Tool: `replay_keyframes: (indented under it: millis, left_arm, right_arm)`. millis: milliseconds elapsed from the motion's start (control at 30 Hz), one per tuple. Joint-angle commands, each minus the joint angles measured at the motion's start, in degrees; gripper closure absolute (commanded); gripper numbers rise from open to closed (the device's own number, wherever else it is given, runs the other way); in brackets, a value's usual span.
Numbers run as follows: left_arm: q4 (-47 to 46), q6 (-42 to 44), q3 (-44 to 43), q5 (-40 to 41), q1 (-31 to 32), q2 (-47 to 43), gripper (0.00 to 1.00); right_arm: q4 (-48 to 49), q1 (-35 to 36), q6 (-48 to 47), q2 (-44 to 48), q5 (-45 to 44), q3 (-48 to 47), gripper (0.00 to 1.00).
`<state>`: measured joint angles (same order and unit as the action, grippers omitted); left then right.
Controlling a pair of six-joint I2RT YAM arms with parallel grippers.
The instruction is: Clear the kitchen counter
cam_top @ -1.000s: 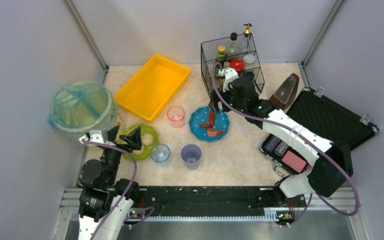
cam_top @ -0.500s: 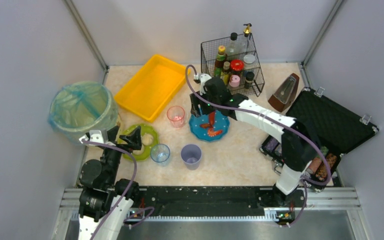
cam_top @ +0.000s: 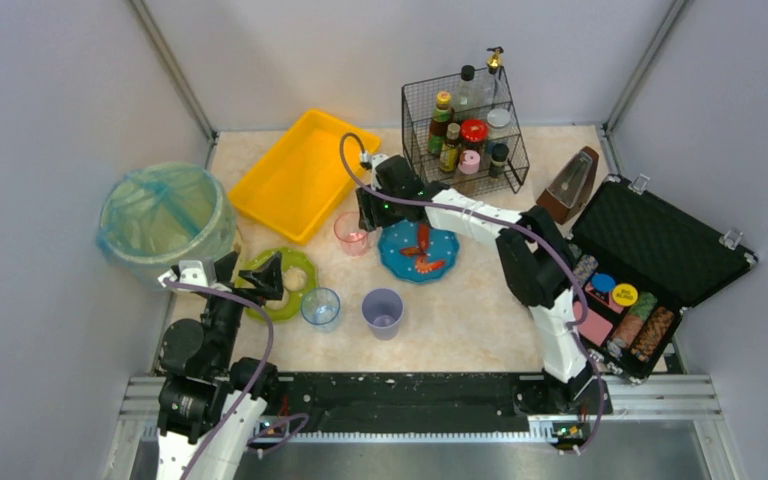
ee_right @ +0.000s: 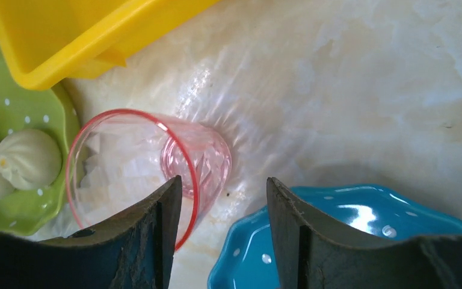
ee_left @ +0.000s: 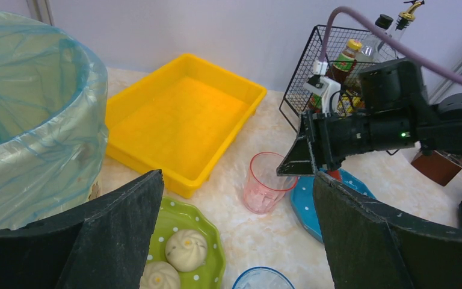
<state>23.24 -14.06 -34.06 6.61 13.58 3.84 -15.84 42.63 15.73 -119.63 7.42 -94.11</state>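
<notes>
Here, surface (cam_top: 460,310): beige and mottled, bounded by grey walls and a black front rail, with dishes and containers spread across it.
Right gripper (ee_right: 222,186): reached far over the surface, low beside the pink cup (ee_right: 126,168); fingers apart, one over the cup's rim, the other above the edge of the blue plate (ee_right: 349,229); nothing clamped.
Left gripper (cam_top: 252,270): raised over the green plate (ee_left: 183,220) holding buns; fingers wide apart, empty.
Yellow tray (cam_top: 305,175): just behind the pink cup.
Bin (cam_top: 165,220): at the left wall, lined with a blue bag.
</notes>
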Motion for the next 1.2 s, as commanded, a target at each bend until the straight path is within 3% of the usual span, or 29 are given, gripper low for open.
replay_keyframes:
  millis: [0,133,367,833,1167]
  left_arm:
    - [-2.0,-0.6,-0.9,-0.8,-0.2,-0.2,0.02]
    - [-2.0,-0.5,-0.8,-0.7,-0.1,-0.1,0.02]
    - [-2.0,-0.5,-0.8,-0.7,-0.1,1.0,0.02]
    - [-4.2,-6.9,-5.2,-9.4,-0.1,12.3,0.02]
    - [-13.1,-28.4,-10.7,-28.4,-0.1,28.3,0.02]
  right_arm:
    - [0.6,0.6,1.8,-3.7,0.5,-4.4,0.49]
    - [0.2,0.5,1.6,-3.8,0.5,-4.3,0.61]
    - [4.5,-0.7,2.1,4.2,1.9,4.1,1.00]
    - [30.9,-4.9,10.0,29.6,11.8,32.6,1.00]
    - [55.0,-5.1,15.6,45.3,13.3,52.4,1.00]
